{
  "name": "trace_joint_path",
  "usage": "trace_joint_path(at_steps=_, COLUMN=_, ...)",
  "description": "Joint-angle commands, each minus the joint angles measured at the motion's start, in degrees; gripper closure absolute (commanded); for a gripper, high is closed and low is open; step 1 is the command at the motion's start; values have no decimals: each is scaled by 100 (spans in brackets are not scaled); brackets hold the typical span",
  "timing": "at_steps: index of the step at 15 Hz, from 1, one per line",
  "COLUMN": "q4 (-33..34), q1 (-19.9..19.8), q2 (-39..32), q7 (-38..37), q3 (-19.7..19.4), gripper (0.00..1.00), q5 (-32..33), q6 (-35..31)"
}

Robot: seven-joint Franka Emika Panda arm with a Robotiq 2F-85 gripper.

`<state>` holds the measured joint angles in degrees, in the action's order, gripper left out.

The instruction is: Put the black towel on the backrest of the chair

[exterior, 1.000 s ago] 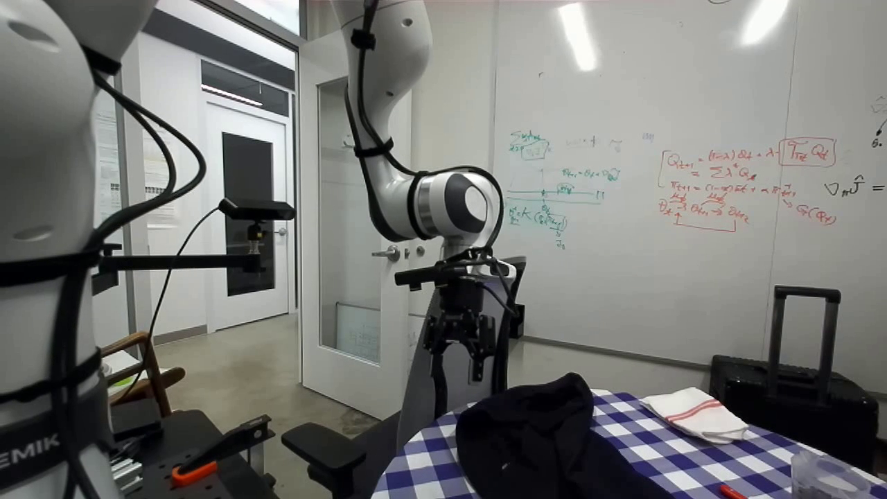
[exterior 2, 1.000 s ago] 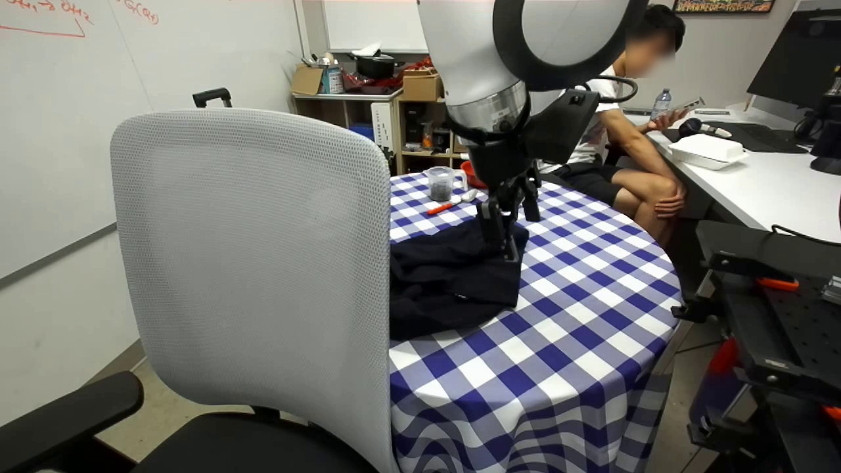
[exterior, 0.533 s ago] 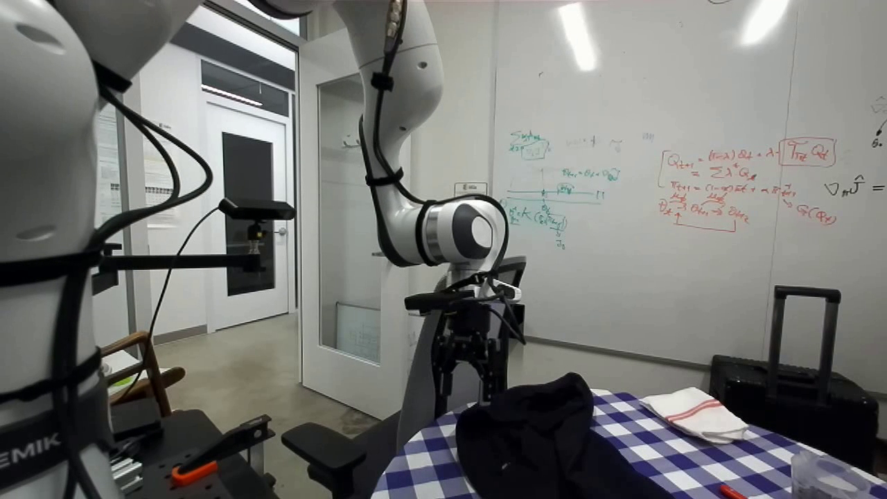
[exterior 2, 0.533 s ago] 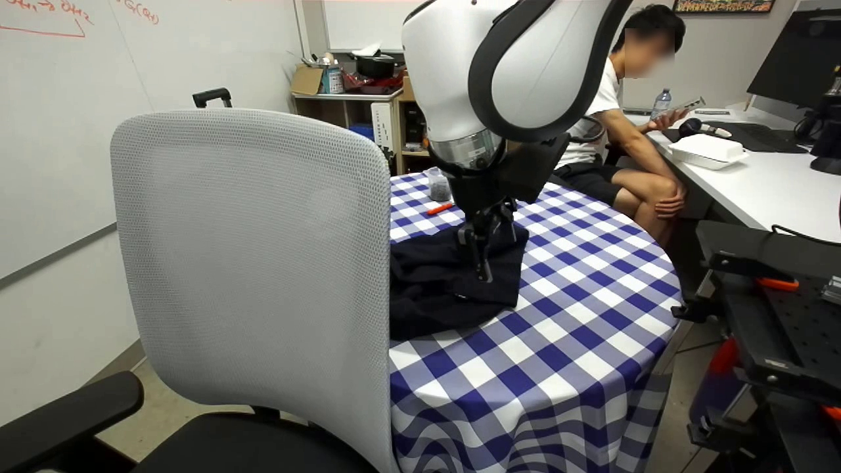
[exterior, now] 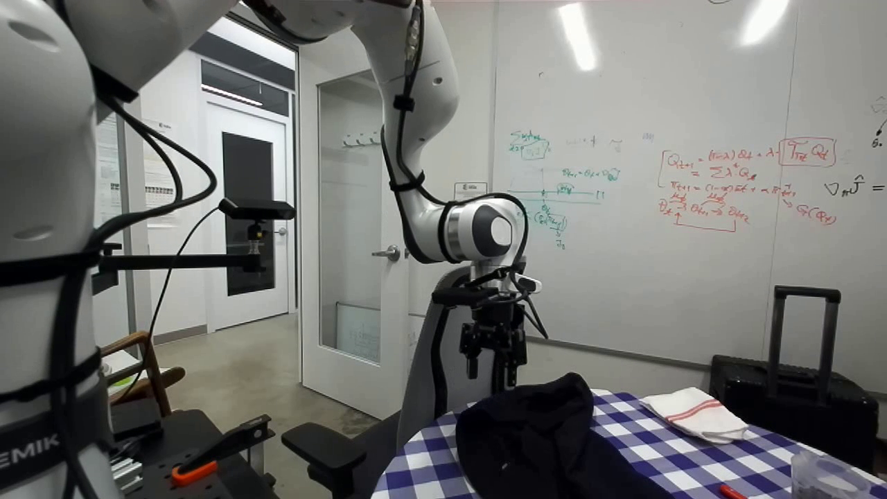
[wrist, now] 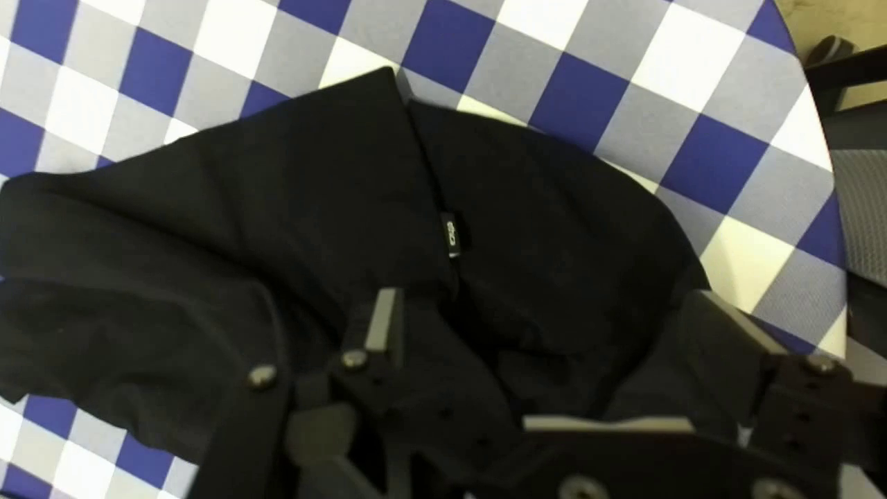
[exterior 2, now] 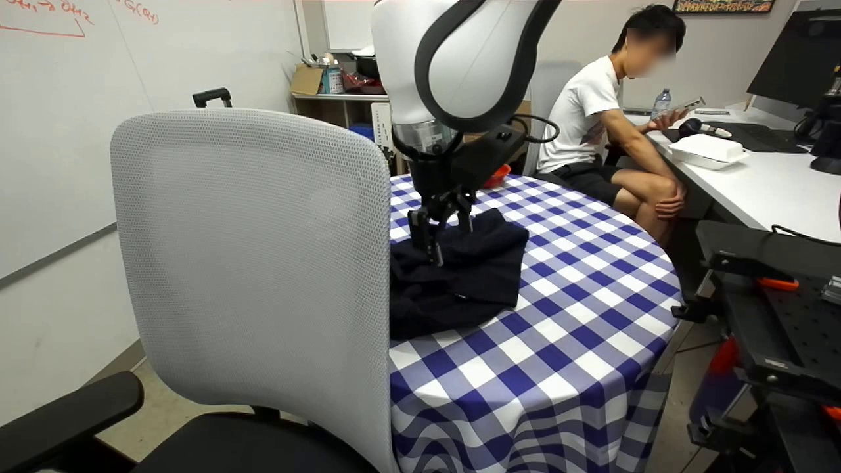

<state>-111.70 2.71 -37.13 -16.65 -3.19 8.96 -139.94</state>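
Note:
The black towel (exterior: 533, 443) lies crumpled on the checkered table and also shows in an exterior view (exterior 2: 479, 276). In the wrist view, the towel (wrist: 332, 194) has a small label on a seam and fills the middle. My gripper (wrist: 558, 312) is open and empty, with both fingers over the towel. In both exterior views the gripper (exterior: 492, 378) (exterior 2: 453, 246) points down above the towel; the exact gap is hard to tell. The chair's grey mesh backrest (exterior 2: 250, 249) stands beside the table. The backrest (exterior: 423, 374) is partly behind the gripper in an exterior view.
The round table has a blue-white checkered cloth (exterior 2: 578, 315). A white towel with red stripes (exterior: 696, 414), a clear cup (exterior: 828, 475) and a red bowl (exterior 2: 497, 176) lie on it. A person (exterior 2: 585, 118) sits behind the table. A chair armrest (exterior: 322, 443) juts out.
My gripper has moved over the towel toward the chair's side, dropping slightly. It stays open. The towel and the chair have not moved.

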Motion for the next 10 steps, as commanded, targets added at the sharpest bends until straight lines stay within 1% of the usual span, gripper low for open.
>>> trace_joint_path(at_steps=1, q4=612, q1=-151, q2=-428, q7=455, q3=108, gripper=0, q5=-395, q6=-29)
trace_joint_path(at_steps=6, q4=1241, q1=-259, q2=-936, q7=867, q3=204, gripper=0, q5=-584, q6=86)
trace_joint_path(at_steps=10, q4=1495, q1=-281, q2=-1162, q7=1123, q3=252, gripper=0, q5=-604, q6=279)
